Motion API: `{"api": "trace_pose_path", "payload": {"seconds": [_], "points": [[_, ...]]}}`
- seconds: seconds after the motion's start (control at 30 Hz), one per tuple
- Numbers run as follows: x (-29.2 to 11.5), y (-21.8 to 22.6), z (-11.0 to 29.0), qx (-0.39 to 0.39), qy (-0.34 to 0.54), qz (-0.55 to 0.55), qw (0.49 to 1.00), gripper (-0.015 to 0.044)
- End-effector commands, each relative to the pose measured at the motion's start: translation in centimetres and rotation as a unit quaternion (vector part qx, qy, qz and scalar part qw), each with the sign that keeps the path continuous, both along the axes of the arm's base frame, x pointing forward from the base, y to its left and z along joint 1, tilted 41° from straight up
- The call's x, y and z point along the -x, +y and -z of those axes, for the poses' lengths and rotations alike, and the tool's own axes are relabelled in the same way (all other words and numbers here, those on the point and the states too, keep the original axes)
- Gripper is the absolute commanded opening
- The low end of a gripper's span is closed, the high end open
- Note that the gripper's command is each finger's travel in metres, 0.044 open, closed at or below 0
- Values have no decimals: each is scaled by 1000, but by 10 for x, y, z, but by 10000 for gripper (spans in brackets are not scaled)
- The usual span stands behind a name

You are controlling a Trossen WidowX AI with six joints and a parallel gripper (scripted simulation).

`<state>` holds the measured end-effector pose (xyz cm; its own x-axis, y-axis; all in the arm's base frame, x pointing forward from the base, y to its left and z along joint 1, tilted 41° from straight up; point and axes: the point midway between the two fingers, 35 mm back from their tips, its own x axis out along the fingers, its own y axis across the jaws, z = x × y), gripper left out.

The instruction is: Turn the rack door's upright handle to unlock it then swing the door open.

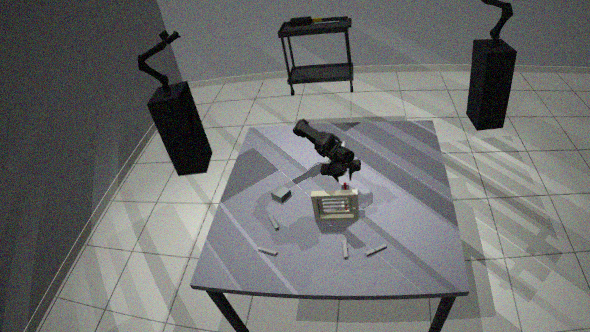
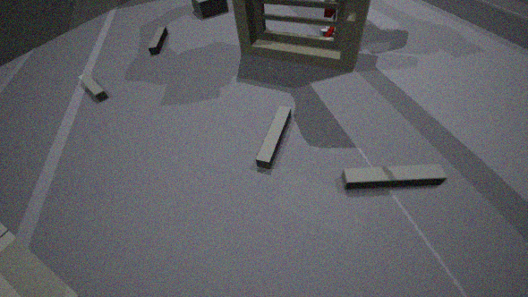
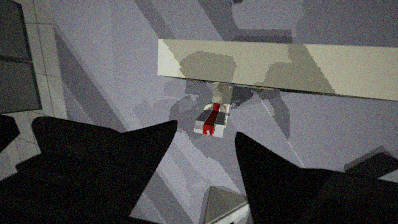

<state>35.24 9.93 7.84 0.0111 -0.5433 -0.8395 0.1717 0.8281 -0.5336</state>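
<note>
The cream rack stands upright on the table. The red and white handle is on its far side from the top view; red parts also show through the rack in the exterior view. The door's panel cannot be told apart from the frame, and its angle is unclear. My gripper is open and empty, pointing down above the handle. In the wrist view the handle lies in line with the gap between the fingertips, farther down, with no contact visible.
A grey block sits left of the rack in the top view. Several pale bars lie on the table, including one bar in front of the rack and another bar to its right.
</note>
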Motion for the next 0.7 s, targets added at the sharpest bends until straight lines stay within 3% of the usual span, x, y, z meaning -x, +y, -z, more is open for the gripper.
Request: {"api": "trace_pose_path", "payload": {"seconds": [0.0, 0.13, 0.67], "points": [[3, 3, 2, 35, 20, 3, 999, 289], [6, 5, 3, 66, 39, 4, 997, 289], [6, -8, 19, 66, 45, 6, 997, 289]]}}
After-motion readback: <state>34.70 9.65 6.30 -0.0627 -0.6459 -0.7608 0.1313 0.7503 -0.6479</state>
